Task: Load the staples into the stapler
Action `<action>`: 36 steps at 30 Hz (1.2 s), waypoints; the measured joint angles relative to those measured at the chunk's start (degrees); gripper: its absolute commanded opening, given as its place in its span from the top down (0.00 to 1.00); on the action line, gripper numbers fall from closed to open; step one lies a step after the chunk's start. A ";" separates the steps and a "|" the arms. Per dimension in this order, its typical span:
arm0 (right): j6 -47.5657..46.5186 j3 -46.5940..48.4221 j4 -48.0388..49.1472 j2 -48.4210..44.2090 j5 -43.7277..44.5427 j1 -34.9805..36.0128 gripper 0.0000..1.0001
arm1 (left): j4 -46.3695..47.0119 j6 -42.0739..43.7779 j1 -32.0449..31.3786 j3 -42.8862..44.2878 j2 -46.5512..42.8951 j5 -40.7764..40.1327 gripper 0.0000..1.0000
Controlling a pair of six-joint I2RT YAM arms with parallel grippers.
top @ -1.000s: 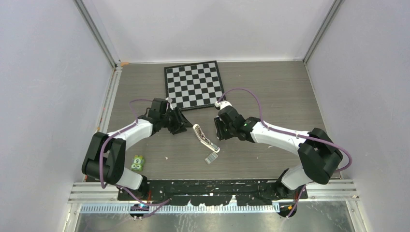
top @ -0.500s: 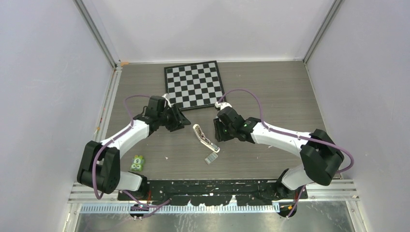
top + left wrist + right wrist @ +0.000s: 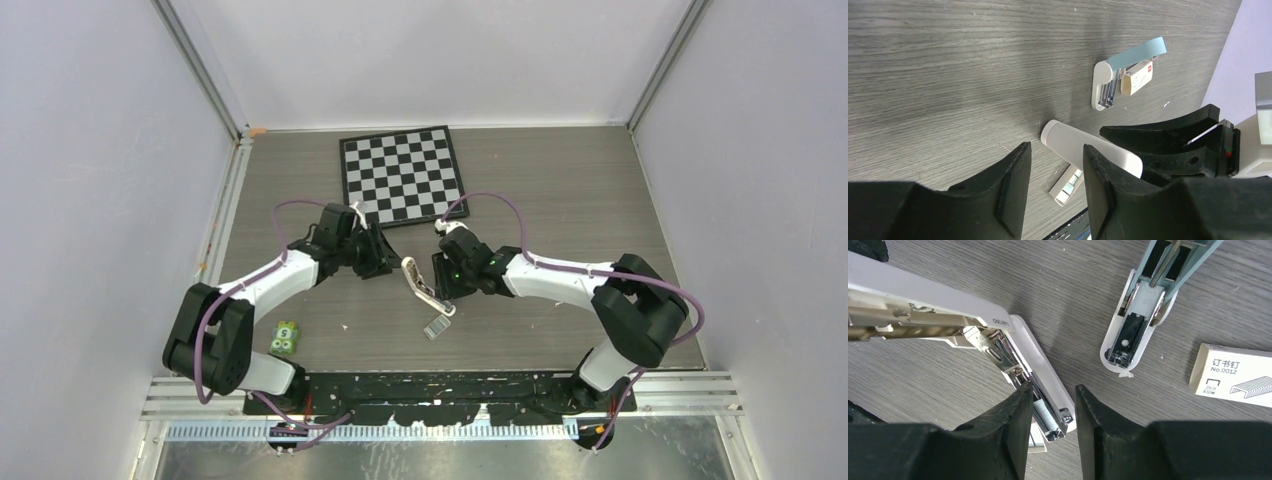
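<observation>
The white stapler [image 3: 417, 280] lies hinged open mid-table, its top arm [image 3: 923, 295] swung away from the metal channel [image 3: 1048, 407]. A grey ribbed piece sits in that channel. The staples [image 3: 436, 328], a small flat silvery block, rest on the table just in front of the stapler's front end and show as well in the left wrist view [image 3: 1066, 185]. My right gripper [image 3: 1053, 386] is open, its fingers standing to either side of the channel's front end. My left gripper [image 3: 1055, 147] is open and empty, close to the rounded end of the stapler [image 3: 1083, 147].
A light-blue-and-white stapler [image 3: 1143, 305] lies open beside a small staple box [image 3: 1233, 375], close to the right gripper. A chessboard [image 3: 402, 176] lies at the back. A small green toy [image 3: 285, 336] sits front left. Walls close in both sides.
My right gripper has moved left up to the stapler's front end. The left gripper has hardly moved, still near the stapler's other end. Stapler and staples have not moved.
</observation>
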 measured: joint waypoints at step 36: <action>2.10 -3.30 2.73 -1.73 0.00 0.24 0.61 | 4.98 -5.51 -7.82 -3.41 -0.31 -2.36 0.57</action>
